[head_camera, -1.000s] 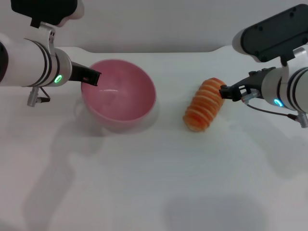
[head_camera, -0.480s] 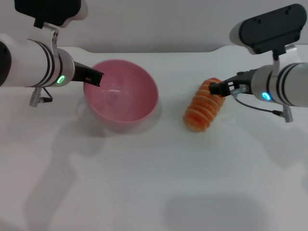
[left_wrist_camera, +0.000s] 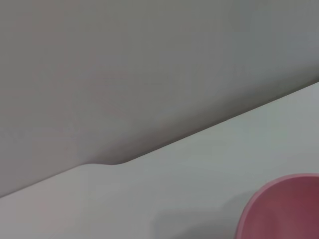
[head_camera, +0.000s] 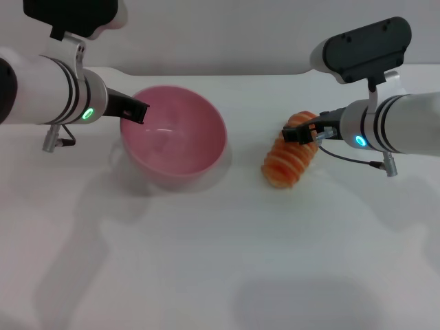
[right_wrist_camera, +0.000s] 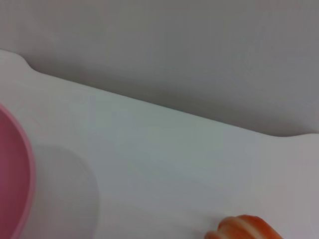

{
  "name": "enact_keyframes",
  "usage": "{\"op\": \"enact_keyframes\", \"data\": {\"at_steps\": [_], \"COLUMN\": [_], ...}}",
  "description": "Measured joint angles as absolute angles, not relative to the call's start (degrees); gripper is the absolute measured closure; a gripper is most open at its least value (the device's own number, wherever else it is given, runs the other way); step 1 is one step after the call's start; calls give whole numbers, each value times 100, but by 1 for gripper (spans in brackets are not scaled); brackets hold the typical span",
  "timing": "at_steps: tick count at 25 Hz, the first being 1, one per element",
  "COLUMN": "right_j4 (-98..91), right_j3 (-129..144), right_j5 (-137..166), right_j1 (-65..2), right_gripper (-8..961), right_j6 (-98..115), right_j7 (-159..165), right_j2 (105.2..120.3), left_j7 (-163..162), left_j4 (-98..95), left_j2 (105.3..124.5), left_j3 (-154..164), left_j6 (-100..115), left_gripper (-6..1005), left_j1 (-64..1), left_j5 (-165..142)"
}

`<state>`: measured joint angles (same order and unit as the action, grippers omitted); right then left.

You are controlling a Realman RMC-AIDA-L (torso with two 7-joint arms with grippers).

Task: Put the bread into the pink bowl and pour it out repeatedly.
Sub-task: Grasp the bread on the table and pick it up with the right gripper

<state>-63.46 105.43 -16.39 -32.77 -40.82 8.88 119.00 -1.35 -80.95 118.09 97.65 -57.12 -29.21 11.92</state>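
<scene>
Two grippers are in the head view. The left gripper (head_camera: 134, 108) sits at the left rim of the pink bowl (head_camera: 174, 139), upper left of centre; whether it is clamped cannot be told. The right gripper (head_camera: 297, 133) is at the bread's (head_camera: 289, 161) upper end, right of centre, fingers open. Bread rests on the white table (head_camera: 220, 261), apart from the bowl.

No readable text, label, brand, number or sign anywhere in view. Nothing printed on the glossy round pink bowl (head_camera: 174, 139), on the orange-and-cream striped oblong bread (head_camera: 291, 152), or on the plain white tabletop (head_camera: 220, 247).
</scene>
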Motion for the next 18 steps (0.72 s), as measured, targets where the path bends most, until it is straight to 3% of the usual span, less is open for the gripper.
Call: {"op": "enact_keyframes", "data": {"at_steps": [18], "right_j4": [-5097], "right_j3": [10532], "right_j5": [-2069], "right_j1": [-3756], "right_gripper": [231], "right_j6": [-3640], "right_j7": [746], "right_j2": [11911], "left_j7": [1], "left_j4": [-8099], "left_j2": [11816], "left_j3": [9764], "left_j6": [-5708], "left_gripper": [958], "left_j1": [-2908], "left_j5": [1207]}}
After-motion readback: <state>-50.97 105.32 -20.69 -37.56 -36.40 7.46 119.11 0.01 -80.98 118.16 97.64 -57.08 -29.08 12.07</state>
